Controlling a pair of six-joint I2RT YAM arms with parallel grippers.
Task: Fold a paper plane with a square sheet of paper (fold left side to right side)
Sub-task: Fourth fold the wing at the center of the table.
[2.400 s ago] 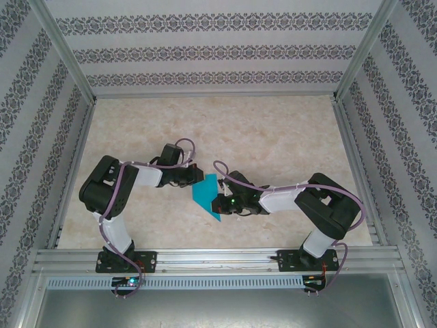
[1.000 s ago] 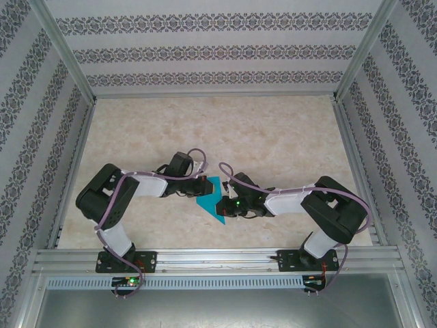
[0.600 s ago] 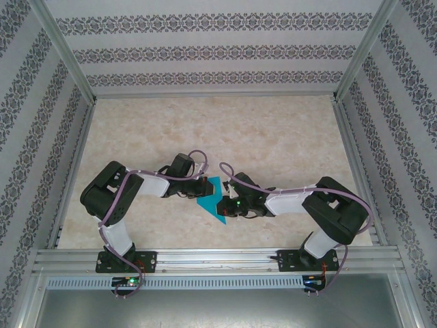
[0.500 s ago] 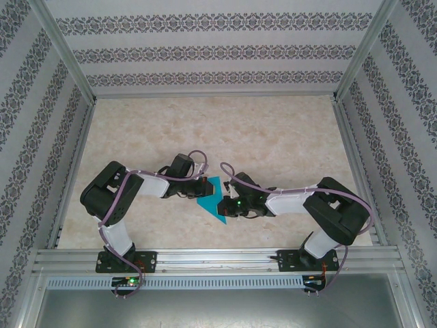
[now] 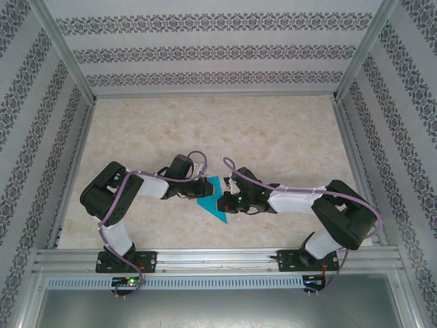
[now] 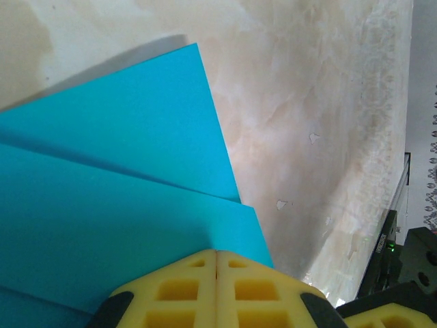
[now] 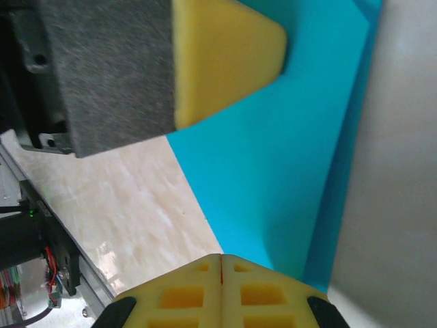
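Your turquoise paper plane (image 5: 211, 205), partly folded into overlapping layers, lies on the tabletop (image 5: 273, 137). Your left hand (image 5: 204, 190) sits at the plane's left edge, its yellow pads pressed fully together with nothing visibly gripped and its tip over the paper. Your right hand (image 5: 222, 203) sits at the plane's right edge, likewise closed tight with no grip visible, its tip over the paper.

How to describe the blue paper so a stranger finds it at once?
On the beige marbled table, look near the middle of the front edge. Between the left end effector and right end effector lies the folded paper, the only turquoise thing, flat and pointed.
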